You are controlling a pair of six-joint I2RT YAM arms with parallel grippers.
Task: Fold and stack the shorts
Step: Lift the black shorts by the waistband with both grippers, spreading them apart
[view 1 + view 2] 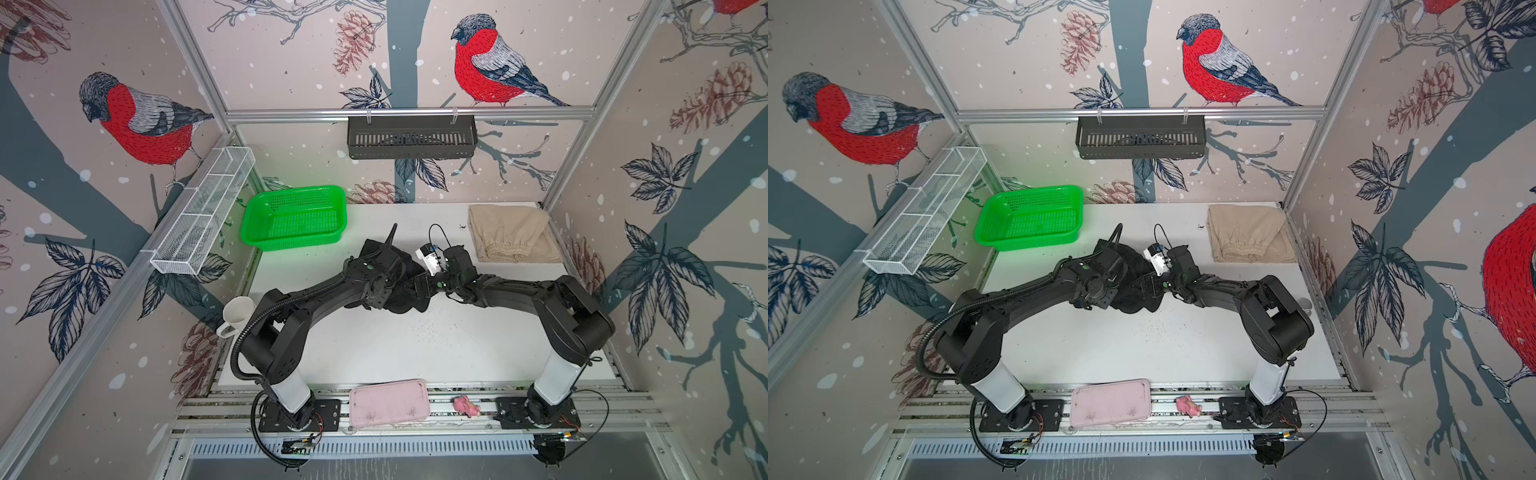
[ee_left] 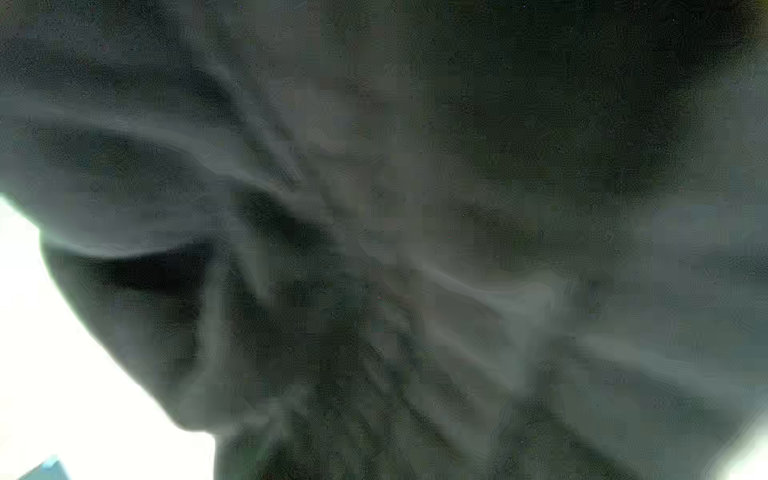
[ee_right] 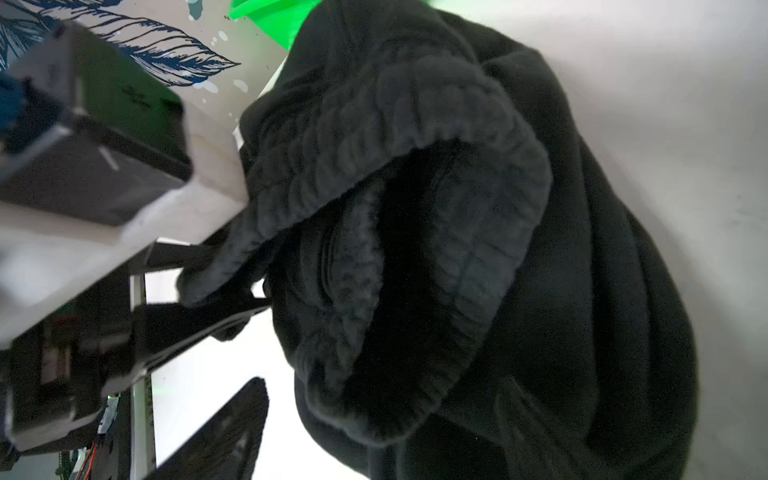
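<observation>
Shorts count first: you've got two pairs. The black shorts are bunched in a heap mid-bench, right under and against both claws, which meet over the pile. The beige shorts lie folded flat, beyond the right claw and out to its outer side, well apart from it, waistband facing back toward the arms.

Claw state is honestly hard to call. In both top views it's black metal on black cloth, so you can't see the jaw gap on either one. The left wrist view is just blurry dark fabric pressed up close, so I can't tell whether the left claw is pinched on anything. The right wrist view shows the gathered waistband gaping open, with dark fingers right at its edge, touching it. I can't tell whose fingers they are or whether they've really got hold.

Everything else, one of each:
- a green basket beyond the left claw
- a white mug behind the left claw, beside that arm's elbow
- a pink tray and a pink rag, back between the two arm bases

Two wall racks too, one white wire and one dark.
</observation>
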